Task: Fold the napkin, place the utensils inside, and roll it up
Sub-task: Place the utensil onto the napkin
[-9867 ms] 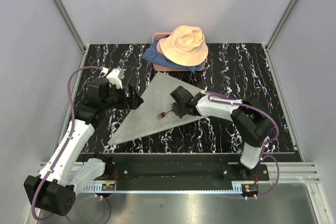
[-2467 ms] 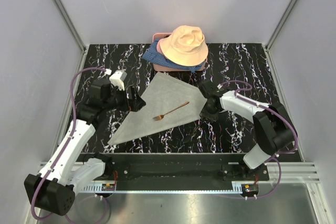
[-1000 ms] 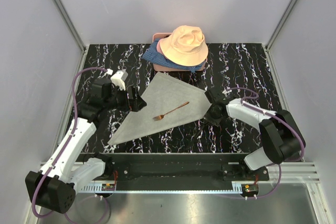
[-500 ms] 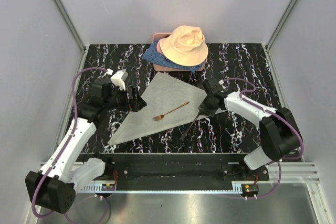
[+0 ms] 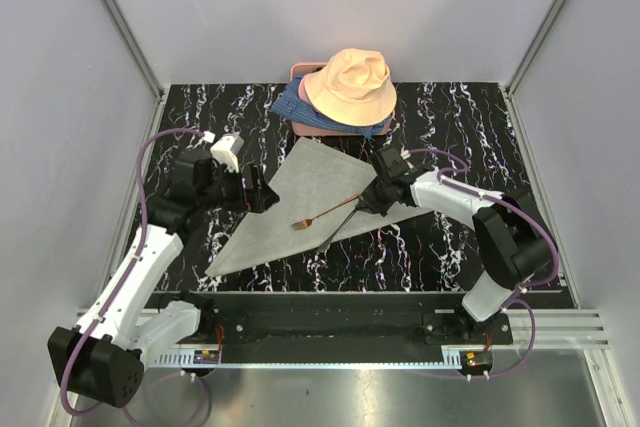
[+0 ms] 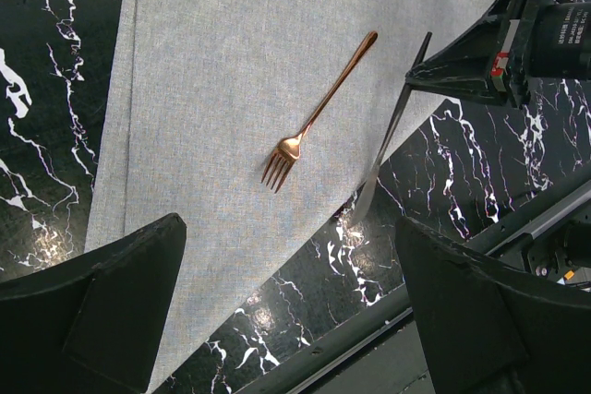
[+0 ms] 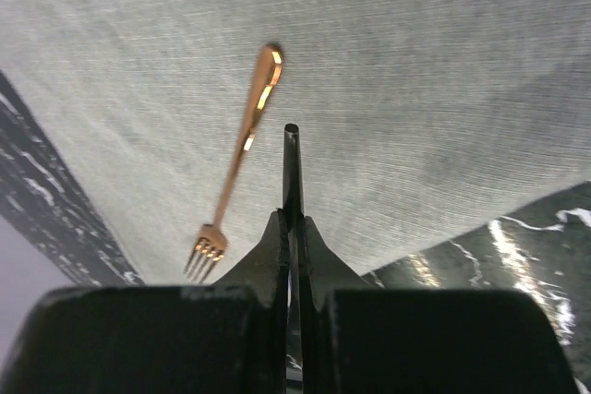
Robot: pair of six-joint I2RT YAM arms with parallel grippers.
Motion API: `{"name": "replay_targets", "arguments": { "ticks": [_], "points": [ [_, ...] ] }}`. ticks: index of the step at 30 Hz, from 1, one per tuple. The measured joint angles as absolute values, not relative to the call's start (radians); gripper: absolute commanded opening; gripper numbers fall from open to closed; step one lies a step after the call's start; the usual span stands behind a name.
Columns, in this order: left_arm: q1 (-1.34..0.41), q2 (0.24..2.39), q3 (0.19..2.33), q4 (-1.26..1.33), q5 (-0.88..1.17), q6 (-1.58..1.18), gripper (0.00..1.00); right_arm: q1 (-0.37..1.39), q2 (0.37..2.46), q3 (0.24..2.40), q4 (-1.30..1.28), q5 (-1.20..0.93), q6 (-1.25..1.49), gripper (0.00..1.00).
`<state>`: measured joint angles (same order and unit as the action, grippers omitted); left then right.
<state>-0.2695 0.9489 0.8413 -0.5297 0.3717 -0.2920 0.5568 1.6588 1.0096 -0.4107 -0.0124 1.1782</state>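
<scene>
The right claw (image 5: 368, 199), just right of centre in the overhead view, is pinched together on a slim knife (image 5: 342, 225). The knife slants down and to the left, across the lower right edge of the napkin (image 5: 300, 187). In the left wrist view the knife (image 6: 383, 145) hangs below the claw with its broader end over the black marbled table (image 6: 434, 182), just off the cloth's edge; whether it touches cloth or table cannot be told.

The light-grey napkin is folded into a triangle and lies flat at mid-frame. A copper fork (image 5: 325, 212) rests on it, handle toward the upper right and tines toward the lower left. It lies just left of the held knife and roughly parallel to it, the two apart. From the right wrist camera, the shut fingertips of the claw (image 7: 291, 223) sit at bottom centre, with the knife (image 7: 291, 173) edge-on above them and the fork (image 7: 242, 159) immediately to its left on the cloth (image 7: 416, 89).

The left claw (image 5: 260, 193) hovers at the napkin's left edge with its fingers (image 6: 102, 302) spread wide and nothing between them.

At top centre a peach bucket hat (image 5: 350, 85) sits on blue patterned fabric (image 5: 295, 107).

A small label (image 6: 503, 48) on the right claw is too small to read.
</scene>
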Motion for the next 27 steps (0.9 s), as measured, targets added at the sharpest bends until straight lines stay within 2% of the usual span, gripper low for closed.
{"name": "replay_targets", "arguments": {
  "ticks": [10, 27],
  "points": [
    [-0.269, 0.936, 0.841, -0.53, 0.371, -0.292, 0.99, 0.579, 1.665, 0.995, -0.284, -0.028, 1.311, 0.0],
    [-0.27, 0.921, 0.841, -0.53, 0.371, -0.292, 0.99, 0.667, 1.667, 0.889, -0.229, 0.036, 1.497, 0.0]
  ]
}}
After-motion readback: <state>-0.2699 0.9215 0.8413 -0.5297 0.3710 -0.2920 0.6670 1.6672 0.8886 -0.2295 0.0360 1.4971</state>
